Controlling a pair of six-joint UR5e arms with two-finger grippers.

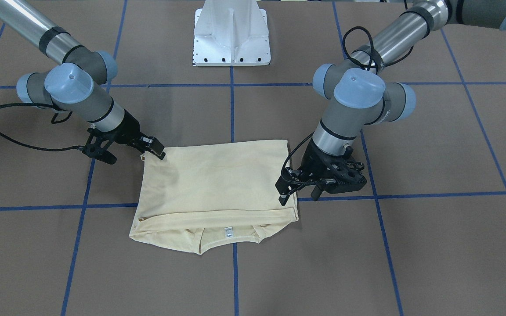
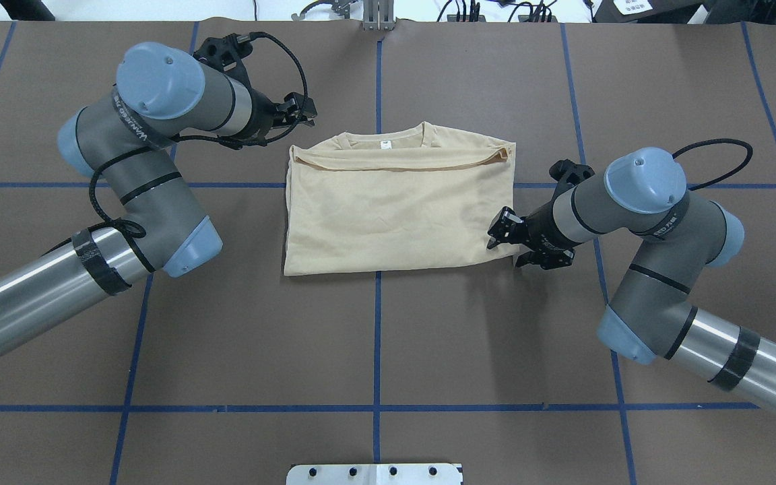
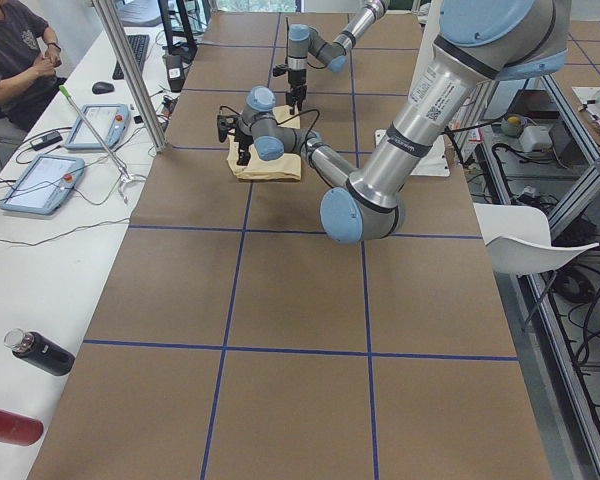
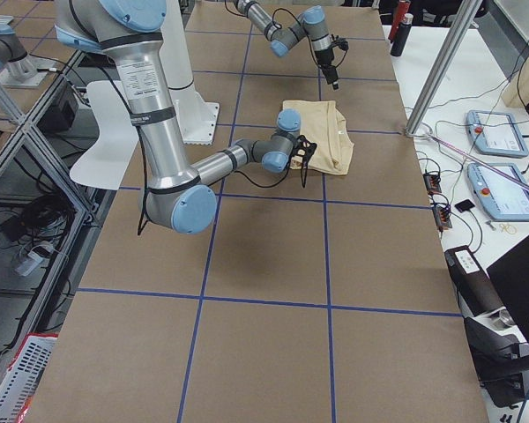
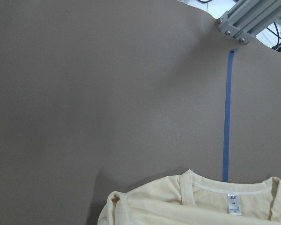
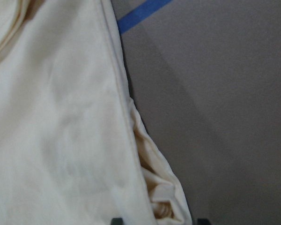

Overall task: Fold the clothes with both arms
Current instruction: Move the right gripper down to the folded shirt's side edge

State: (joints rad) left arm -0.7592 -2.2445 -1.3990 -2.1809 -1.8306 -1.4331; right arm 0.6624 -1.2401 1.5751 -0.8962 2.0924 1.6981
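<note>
Overhead exterior, one folded T-shirt (image 2: 395,215), two arms, left claw (image 2: 300,113) apart, right claw (image 2: 501,230) apart.

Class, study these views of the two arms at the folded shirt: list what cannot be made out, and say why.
1. Shirt underside: hidden in every view by its own folded layers.
2. Neck label writing: too small to read in the left wrist view, and tinier elsewhere.
3. Right gripper grip: the right wrist view cuts its fingertips off at the bottom edge, and the overhead view is too small to show whether it pinches cloth.
</note>
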